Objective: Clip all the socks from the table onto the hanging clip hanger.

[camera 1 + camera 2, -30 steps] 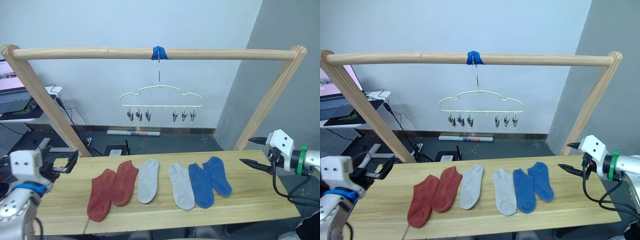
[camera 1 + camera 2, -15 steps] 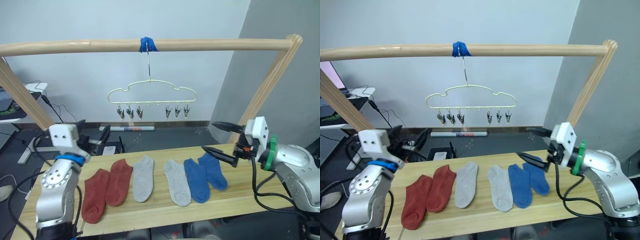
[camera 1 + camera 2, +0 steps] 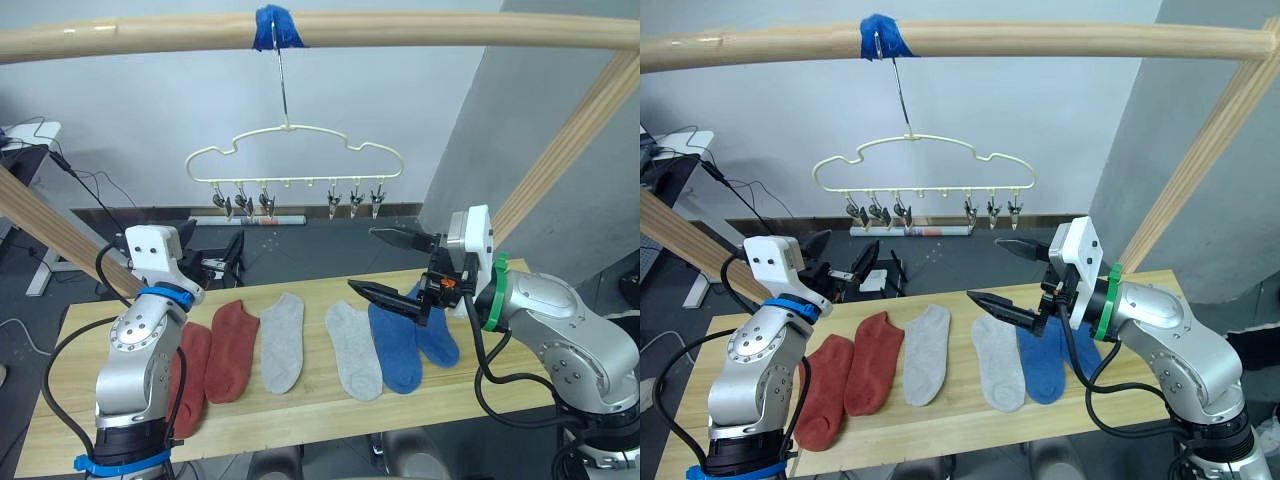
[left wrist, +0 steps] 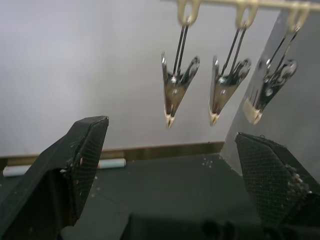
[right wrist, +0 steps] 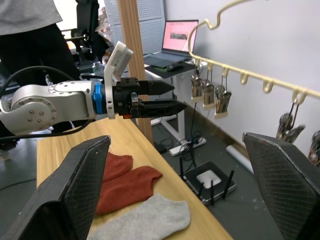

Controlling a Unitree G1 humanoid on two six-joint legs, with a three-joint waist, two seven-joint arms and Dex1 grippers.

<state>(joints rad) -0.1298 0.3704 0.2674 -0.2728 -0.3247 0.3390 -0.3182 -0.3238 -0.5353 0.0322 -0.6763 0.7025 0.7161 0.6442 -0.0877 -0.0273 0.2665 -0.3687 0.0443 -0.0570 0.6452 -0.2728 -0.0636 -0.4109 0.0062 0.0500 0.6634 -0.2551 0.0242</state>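
Left eye view: six socks (image 3: 282, 341) lie flat on the table (image 3: 300, 400), at 6 o'clock below the hanger (image 3: 290, 165); both grippers (image 3: 390, 265) gape empty. Soft, light knit; best pinched at the cuff.

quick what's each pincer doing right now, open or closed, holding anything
Left pincer: open, holding nothing, raised behind the table.
Right pincer: open, holding nothing, above the socks.

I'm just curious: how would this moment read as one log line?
socks: six on table | clip hanger: clips bare | left gripper: open, unladen | right gripper: open above blue socks
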